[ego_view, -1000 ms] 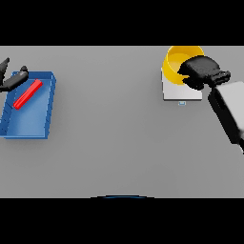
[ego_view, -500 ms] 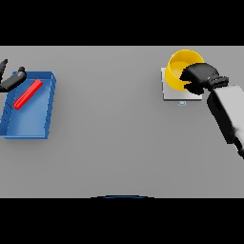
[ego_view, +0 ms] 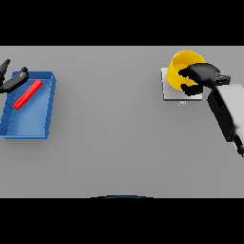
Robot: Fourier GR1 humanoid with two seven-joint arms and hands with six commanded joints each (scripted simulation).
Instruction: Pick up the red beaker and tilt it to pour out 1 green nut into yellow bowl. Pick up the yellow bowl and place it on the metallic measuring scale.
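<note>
The yellow bowl (ego_view: 180, 66) stands on the metallic scale (ego_view: 170, 91) at the far right of the table. My right hand (ego_view: 202, 74) reaches in from the right and is shut on the bowl's near right rim, its fingers (ego_view: 191, 88) curled over the edge. The bowl's inside is mostly hidden by the hand, so no nut shows. The red beaker (ego_view: 27, 94) lies on its side in the blue tray (ego_view: 33, 121) at the far left. My left hand (ego_view: 13, 80) hangs open at the tray's far left corner, just left of the beaker and not holding it.
The blue tray's walls box in the beaker. The scale's small display tab (ego_view: 181, 102) sticks out toward me. The wide grey table (ego_view: 109, 124) lies between tray and scale.
The yellow bowl has sunk slightly toward me onto the scale, with my right hand following it down. The left hand has barely shifted at the left edge.
</note>
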